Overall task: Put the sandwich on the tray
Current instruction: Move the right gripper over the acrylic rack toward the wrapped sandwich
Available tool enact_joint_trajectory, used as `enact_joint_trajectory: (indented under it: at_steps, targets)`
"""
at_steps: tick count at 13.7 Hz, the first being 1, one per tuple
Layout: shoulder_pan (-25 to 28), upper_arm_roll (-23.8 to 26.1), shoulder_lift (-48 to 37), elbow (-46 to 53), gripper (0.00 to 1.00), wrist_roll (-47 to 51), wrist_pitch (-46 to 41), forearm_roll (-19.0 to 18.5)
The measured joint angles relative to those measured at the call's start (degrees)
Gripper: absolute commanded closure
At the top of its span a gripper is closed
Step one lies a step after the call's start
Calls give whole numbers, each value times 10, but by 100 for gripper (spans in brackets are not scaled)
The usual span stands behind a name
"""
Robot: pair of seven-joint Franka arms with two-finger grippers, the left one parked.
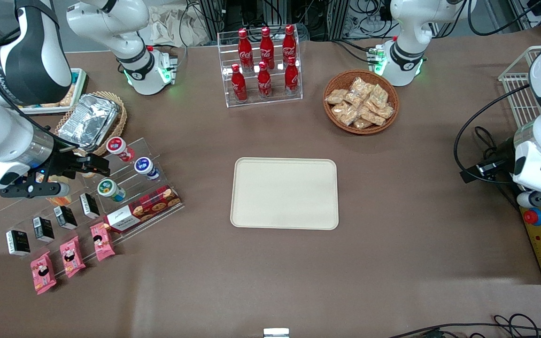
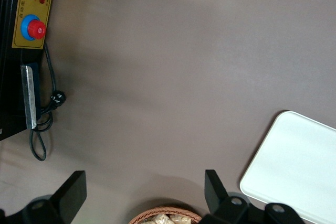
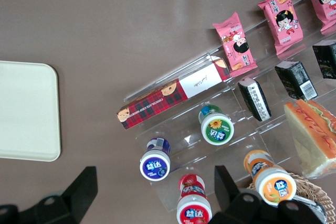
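Note:
The sandwich [image 3: 312,135] is a pale wedge with orange-red filling. It lies on the clear stepped display, beside an orange-capped jar [image 3: 273,179]. In the front view it is almost wholly hidden under my arm. The beige tray [image 1: 284,192] lies flat in the middle of the table; it also shows in the right wrist view [image 3: 26,111] and the left wrist view [image 2: 299,171]. My right gripper [image 1: 104,165] is open and empty. It hovers above the display's jars, with a blue-capped jar [image 3: 156,162] and a red-capped jar [image 3: 192,203] well below its fingers [image 3: 84,187]. It is apart from the sandwich.
The display also holds a red cookie box [image 1: 143,209], a green-capped jar [image 1: 110,188], black packs [image 1: 66,217] and pink snack packs [image 1: 71,256]. A foil container [image 1: 89,119] sits in a basket by the working arm. A cola bottle rack [image 1: 263,65] and a basket of snack packets [image 1: 361,102] stand farther from the camera.

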Motion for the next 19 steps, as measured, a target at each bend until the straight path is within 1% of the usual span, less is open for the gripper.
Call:
enact_joint_trajectory:
  at_steps: [8, 10, 12, 15, 19]
  targets:
    - [-2, -5, 3, -1, 1, 13, -1, 0]
    - [-4, -13, 1, -2, 1, 17, -5, 0]
    - [-7, -32, -4, -2, 1, 15, -16, 0]
    - [-9, -69, -16, -2, 1, -34, -34, 0]
    - [-16, -117, -22, -11, 1, -139, -44, -1]
